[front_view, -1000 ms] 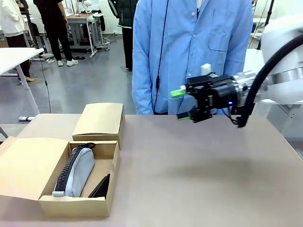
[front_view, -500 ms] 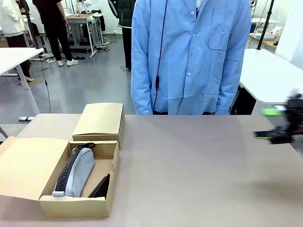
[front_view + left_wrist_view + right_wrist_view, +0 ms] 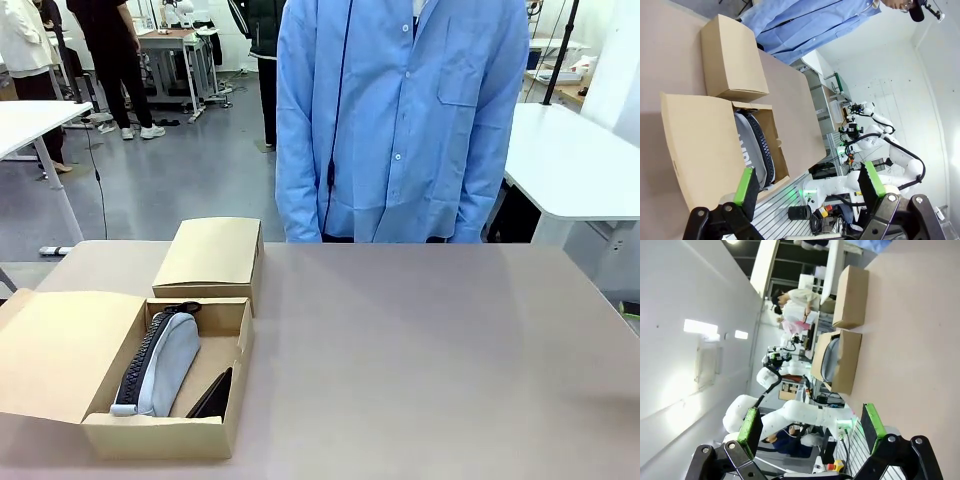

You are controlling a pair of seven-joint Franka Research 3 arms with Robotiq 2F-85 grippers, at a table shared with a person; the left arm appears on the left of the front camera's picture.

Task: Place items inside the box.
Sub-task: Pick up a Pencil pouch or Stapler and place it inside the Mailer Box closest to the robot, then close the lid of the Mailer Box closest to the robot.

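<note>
The open cardboard box (image 3: 150, 438) sits at the table's front left, its lid flap (image 3: 55, 345) folded out to the left. Inside lies a grey zip pouch (image 3: 160, 365) with a dark flat item (image 3: 213, 395) leaning beside it on the right. In the left wrist view my left gripper (image 3: 809, 182) is open and empty, held off the table's side, with the box (image 3: 695, 150) and grey pouch (image 3: 746, 150) beyond it. In the right wrist view my right gripper (image 3: 810, 424) is also open and empty, far from the box (image 3: 842, 365).
A closed cardboard box (image 3: 212, 255) stands just behind the open one. A person in a blue shirt (image 3: 400, 120) stands at the far edge, hands out of sight. The brown table (image 3: 430, 360) stretches bare to the right.
My right arm, which hovered open over the table's far right, has swung away to the right and left the front view. The box and its contents have not moved.
</note>
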